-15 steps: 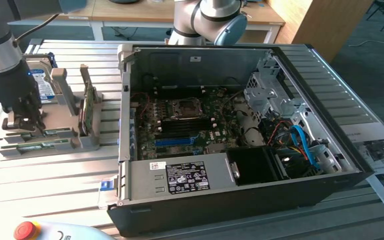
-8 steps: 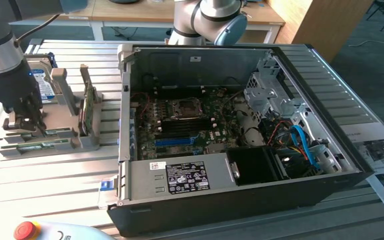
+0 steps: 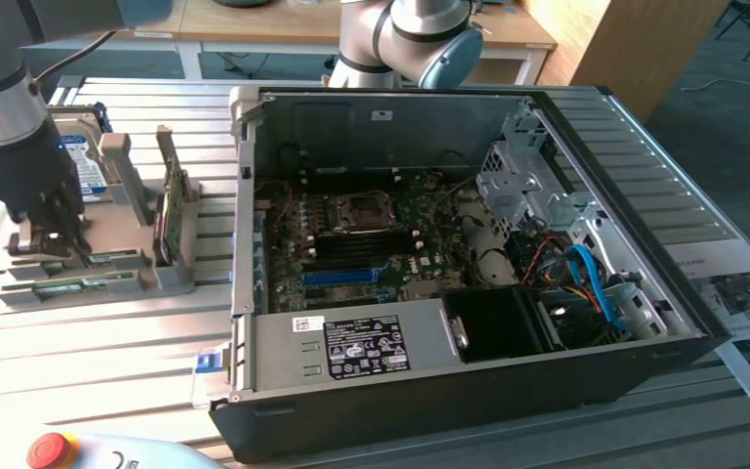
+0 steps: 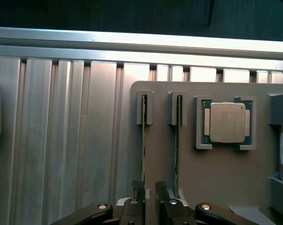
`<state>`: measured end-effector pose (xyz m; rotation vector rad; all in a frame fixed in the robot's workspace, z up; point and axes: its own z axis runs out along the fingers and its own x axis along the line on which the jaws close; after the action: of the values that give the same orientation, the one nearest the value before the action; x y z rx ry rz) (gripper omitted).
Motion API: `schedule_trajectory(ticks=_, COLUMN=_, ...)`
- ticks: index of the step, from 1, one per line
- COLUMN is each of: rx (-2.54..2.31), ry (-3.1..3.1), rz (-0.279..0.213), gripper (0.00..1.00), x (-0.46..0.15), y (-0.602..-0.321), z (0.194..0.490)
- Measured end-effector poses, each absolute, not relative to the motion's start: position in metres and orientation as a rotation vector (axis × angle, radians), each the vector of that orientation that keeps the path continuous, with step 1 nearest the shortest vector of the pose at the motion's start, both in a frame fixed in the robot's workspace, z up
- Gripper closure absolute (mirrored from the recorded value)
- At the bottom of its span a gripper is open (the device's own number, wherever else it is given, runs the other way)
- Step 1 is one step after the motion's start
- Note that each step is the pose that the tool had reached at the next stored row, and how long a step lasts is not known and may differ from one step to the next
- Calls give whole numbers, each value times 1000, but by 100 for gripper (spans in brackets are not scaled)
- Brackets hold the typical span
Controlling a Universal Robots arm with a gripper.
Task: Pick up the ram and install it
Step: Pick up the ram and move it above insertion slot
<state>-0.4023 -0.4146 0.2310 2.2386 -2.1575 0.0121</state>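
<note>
exterior view: the gripper (image 3: 47, 242) is lowered onto a grey holder (image 3: 167, 278) at the exterior view's left, on the slatted table (image 3: 89, 362). two green sticks are seated on edge in the holder. the ram (image 3: 104, 259) under the fingers is the nearer one, and a second stick (image 3: 86, 286) is set just beside it. a wider green card (image 3: 167, 210) is stood upright in the same holder, and a hard drive (image 3: 78, 161) is propped beside the arm. the open computer case (image 3: 479, 371) is laid well apart, toward the exterior view's right, with its motherboard (image 3: 362, 244) exposed.

wrist view: the ram (image 4: 144, 150) is seen edge-on, running from its slot to the gripper (image 4: 150, 188). the fingers (image 4: 161, 192) are held narrowly apart, with a slim gap left between them. the stick is met at the inner edge of one finger, and whether it is touched cannot be told. a processor (image 4: 225, 123) is seated in a square recess of the holder (image 4: 216, 178).
</note>
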Motion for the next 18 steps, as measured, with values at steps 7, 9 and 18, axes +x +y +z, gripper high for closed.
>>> schedule_trajectory(ticks=7, rx=2239, ry=-2157, rz=12, gripper=76, x=-402, y=-415, z=223)
schedule_trajectory(ticks=9, rx=2239, ry=-2157, rz=12, gripper=76, x=-402, y=-415, z=221)
schedule_trajectory(ticks=18, rx=2239, ry=-2157, rz=12, gripper=76, x=-402, y=-415, z=213)
